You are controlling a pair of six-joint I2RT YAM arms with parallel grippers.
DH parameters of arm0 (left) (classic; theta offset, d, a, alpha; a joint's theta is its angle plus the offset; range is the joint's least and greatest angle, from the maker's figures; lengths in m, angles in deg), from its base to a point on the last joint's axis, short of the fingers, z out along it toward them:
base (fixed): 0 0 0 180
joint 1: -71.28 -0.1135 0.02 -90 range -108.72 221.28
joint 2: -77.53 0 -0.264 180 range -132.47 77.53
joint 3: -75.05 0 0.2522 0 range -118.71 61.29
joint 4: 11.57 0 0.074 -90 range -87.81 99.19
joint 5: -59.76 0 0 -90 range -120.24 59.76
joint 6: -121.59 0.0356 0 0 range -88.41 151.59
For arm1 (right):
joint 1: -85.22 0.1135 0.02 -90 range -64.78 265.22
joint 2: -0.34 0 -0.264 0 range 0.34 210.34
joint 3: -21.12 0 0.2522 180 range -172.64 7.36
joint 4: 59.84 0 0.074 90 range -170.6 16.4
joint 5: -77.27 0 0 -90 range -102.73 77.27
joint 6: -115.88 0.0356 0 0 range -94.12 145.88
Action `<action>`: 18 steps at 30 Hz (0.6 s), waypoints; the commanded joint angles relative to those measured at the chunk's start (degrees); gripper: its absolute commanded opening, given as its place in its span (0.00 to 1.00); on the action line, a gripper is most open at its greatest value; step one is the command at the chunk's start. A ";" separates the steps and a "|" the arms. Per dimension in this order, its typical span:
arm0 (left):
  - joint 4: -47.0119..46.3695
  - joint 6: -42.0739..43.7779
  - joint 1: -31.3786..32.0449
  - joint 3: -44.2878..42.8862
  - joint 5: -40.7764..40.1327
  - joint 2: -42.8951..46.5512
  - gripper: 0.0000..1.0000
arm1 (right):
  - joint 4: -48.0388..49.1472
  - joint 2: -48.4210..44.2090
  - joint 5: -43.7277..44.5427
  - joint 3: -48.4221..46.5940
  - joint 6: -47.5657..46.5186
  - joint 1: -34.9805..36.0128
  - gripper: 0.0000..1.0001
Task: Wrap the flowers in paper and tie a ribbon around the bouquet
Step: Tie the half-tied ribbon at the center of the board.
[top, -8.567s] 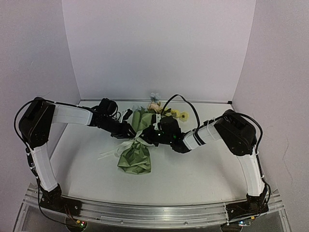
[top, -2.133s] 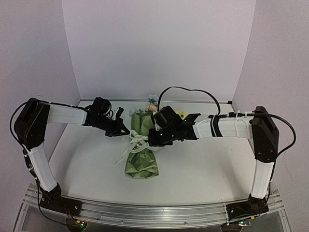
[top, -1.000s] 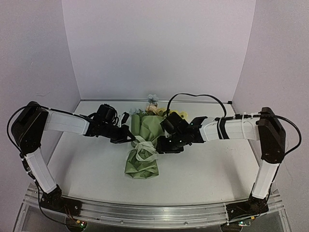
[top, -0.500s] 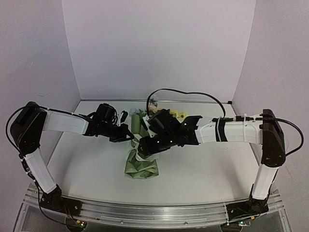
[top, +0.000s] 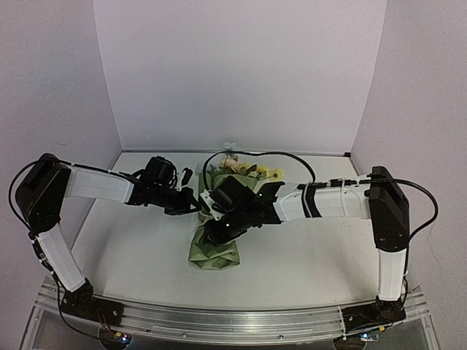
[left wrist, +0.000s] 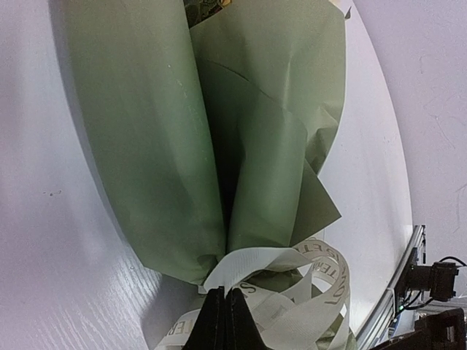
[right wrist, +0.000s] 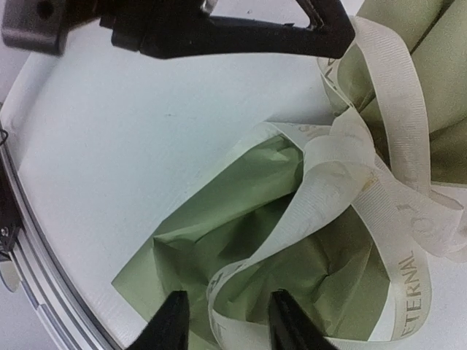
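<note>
Shifted over the bouquet, the half-open right gripper straddles the limp ribbon, best pinched near its knot; the left gripper clamps one tail.

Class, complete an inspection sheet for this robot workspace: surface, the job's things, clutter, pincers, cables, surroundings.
Surface: white table, smooth.
Job's things: bouquet lies mid-table, paper wrapped around flowers, ribbon looped loosely at its neck.
Clutter: nothing seen.
Pincers: left pincer shut on the ribbon; right pincer open, straddling a ribbon loop.
Cables: black cable arches above the right arm.
Surroundings: plain pale walls; metal rail at near edge.
</note>
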 commanded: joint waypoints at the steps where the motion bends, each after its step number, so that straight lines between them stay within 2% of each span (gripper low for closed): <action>1: 0.70 0.35 -0.05 -0.55 -1.70 2.84 0.00 | -0.55 -0.91 1.58 -0.97 -0.06 0.50 0.22; 4: 1.37 0.87 -0.13 -0.31 -3.03 3.42 0.00 | -1.35 -2.94 6.37 0.68 0.95 0.16 0.05; 6: 1.68 1.15 -0.22 0.01 -3.72 4.00 0.00 | -1.90 -4.43 8.44 1.71 1.92 -0.56 0.01; 18: 2.41 2.17 -2.49 2.28 -4.39 7.24 0.00 | -4.88 -10.38 15.52 6.88 6.19 -5.00 0.00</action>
